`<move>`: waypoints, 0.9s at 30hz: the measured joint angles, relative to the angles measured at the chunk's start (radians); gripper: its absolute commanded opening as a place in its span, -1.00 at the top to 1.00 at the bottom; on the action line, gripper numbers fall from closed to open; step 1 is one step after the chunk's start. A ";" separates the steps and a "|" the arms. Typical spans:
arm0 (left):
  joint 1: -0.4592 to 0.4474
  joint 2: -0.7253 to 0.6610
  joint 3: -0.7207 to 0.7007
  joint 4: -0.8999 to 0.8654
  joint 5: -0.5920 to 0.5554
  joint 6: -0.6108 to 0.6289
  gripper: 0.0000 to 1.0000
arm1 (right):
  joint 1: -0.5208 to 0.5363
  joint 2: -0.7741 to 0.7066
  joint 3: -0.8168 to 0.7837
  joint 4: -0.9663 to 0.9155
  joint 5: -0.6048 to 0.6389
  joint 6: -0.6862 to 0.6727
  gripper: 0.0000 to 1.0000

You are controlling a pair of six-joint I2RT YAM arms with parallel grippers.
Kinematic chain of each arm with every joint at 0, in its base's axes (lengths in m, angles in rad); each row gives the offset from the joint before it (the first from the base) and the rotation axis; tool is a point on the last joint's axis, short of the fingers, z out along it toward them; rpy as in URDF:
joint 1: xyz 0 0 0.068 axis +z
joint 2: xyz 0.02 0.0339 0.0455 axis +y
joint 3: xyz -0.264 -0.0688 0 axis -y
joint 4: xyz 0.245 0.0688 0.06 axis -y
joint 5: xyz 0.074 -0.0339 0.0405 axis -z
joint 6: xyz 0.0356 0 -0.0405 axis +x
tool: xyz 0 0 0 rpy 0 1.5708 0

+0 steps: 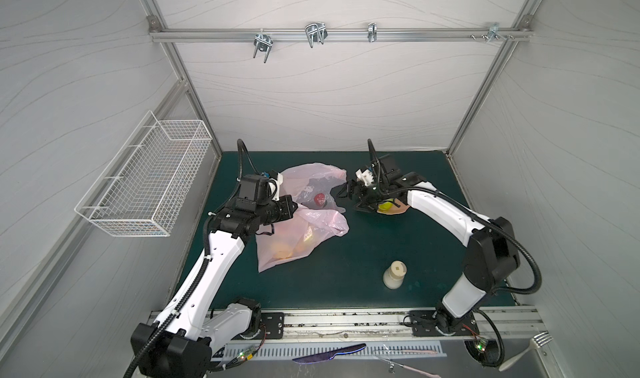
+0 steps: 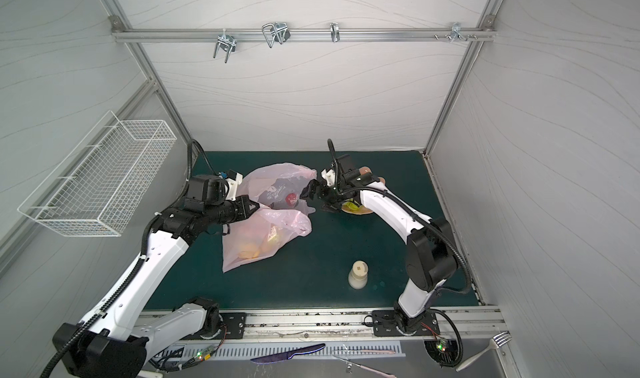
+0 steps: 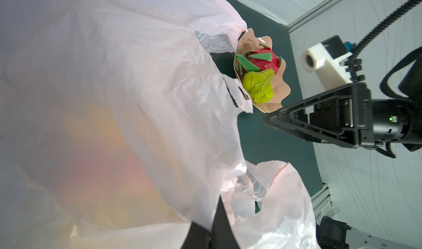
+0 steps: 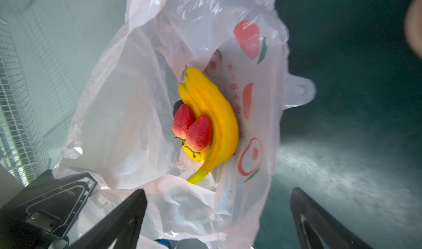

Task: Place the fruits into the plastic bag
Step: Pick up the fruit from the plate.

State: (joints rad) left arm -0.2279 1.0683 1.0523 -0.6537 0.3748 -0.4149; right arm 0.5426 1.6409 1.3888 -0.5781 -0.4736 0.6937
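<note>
The pale-pink plastic bag (image 1: 304,227) lies crumpled on the green mat, and my left gripper (image 1: 294,208) is shut on its rim (image 3: 212,213), holding the mouth up. Inside, the right wrist view shows a yellow banana bunch (image 4: 212,113), two strawberries (image 4: 191,127) and a lemon (image 4: 194,156). On the peach plate (image 3: 274,100) sit a red dragon fruit (image 3: 265,62) and a green pear (image 3: 258,87). My right gripper (image 1: 350,201) hangs open between the bag's mouth and the plate (image 1: 393,211), facing the bag; its fingers (image 4: 127,213) hold nothing.
A cream bottle (image 1: 394,274) stands on the mat toward the front. A white wire basket (image 1: 145,182) hangs on the left wall. A fork (image 1: 530,352) and a dark knife (image 1: 329,353) lie beyond the mat's front rail.
</note>
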 measured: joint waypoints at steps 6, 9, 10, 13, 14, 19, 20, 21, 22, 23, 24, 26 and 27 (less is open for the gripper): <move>0.000 0.000 0.000 0.001 0.004 0.000 1.00 | -0.122 -0.086 -0.001 -0.157 0.163 -0.133 -0.98; 0.000 0.000 0.000 0.001 0.005 0.000 1.00 | -0.175 -0.089 0.000 -0.203 0.230 -0.191 -0.98; 0.000 0.000 0.000 0.001 0.006 0.000 1.00 | -0.186 -0.086 0.001 -0.215 0.243 -0.202 -0.98; 0.000 0.000 0.000 0.001 0.007 0.000 1.00 | -0.198 -0.070 0.013 -0.240 0.268 -0.230 -0.98; 0.000 0.000 0.000 0.001 0.007 0.000 1.00 | -0.197 -0.059 0.022 -0.241 0.271 -0.235 -0.99; 0.000 -0.002 -0.009 0.002 0.007 0.000 1.00 | -0.184 0.012 0.071 -0.246 0.290 -0.238 -0.98; 0.000 -0.004 -0.012 0.002 0.007 0.000 1.00 | -0.179 0.031 0.087 -0.253 0.301 -0.238 -0.98; 0.000 -0.006 -0.014 0.002 0.007 0.000 1.00 | -0.172 0.049 0.104 -0.261 0.313 -0.238 -0.98; 0.000 -0.010 -0.016 0.002 0.007 0.000 1.00 | -0.163 0.070 0.125 -0.270 0.327 -0.238 -0.98; 0.000 -0.013 -0.019 0.002 0.007 0.000 1.00 | -0.151 0.095 0.152 -0.283 0.346 -0.238 -0.98; 0.000 -0.015 -0.020 0.004 0.008 -0.001 1.00 | -0.138 0.119 0.177 -0.293 0.364 -0.238 -0.98; 0.000 -0.018 -0.023 0.008 0.008 -0.001 1.00 | -0.105 0.172 0.230 -0.316 0.417 -0.241 -0.98; 0.000 -0.018 -0.024 0.009 0.008 -0.001 1.00 | -0.090 0.198 0.255 -0.333 0.442 -0.242 -0.99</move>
State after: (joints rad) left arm -0.2279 1.0500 1.0279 -0.6445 0.3828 -0.4160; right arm 0.4530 1.8385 1.6440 -0.9108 -0.0315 0.4515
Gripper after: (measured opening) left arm 0.048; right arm 0.993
